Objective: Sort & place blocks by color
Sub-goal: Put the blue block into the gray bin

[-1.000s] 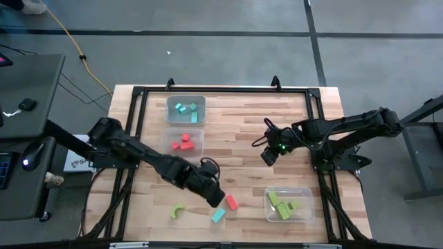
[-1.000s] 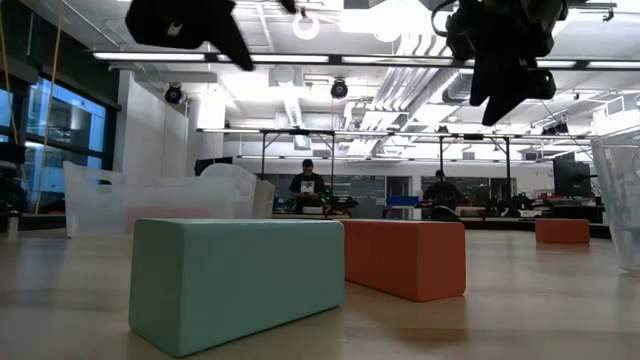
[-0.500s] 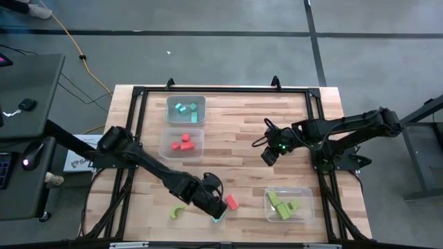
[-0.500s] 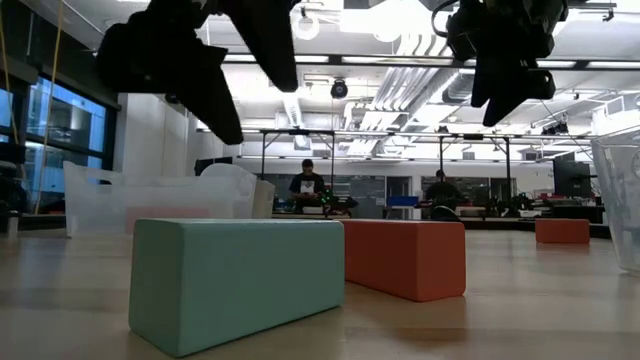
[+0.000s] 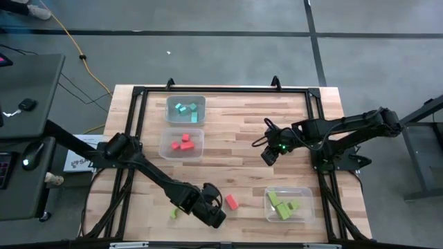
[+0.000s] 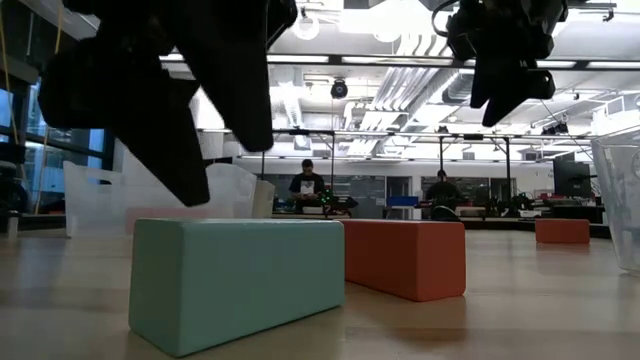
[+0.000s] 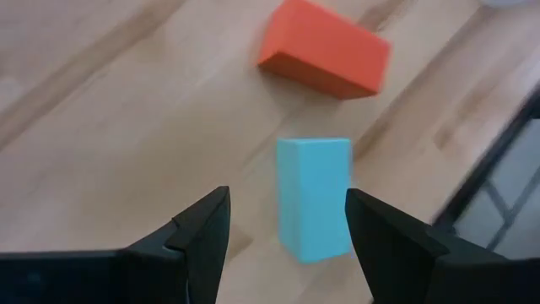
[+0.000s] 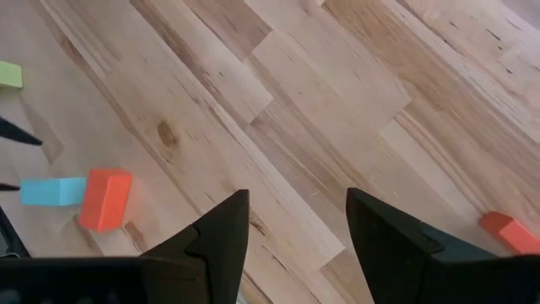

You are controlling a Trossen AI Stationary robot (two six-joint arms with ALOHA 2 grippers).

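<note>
The left gripper [image 7: 287, 228] is positioned above the cyan block [image 7: 315, 196] near the table's front edge, fingers spread, with the block framed between them. The red block [image 7: 324, 47] lies just beyond. The right gripper [image 8: 295, 224] is held open over mid-table.

Left tool [image 7: 287, 232] open, right tool [image 8: 295, 224] open

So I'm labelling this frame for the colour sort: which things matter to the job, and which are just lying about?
Part of the job:
- cyan block, under the open left end effector
- red block
- green arch
- sorted blocks in the clear bins

Just lying about:
- yellow cable on the floor
- side desk
</note>
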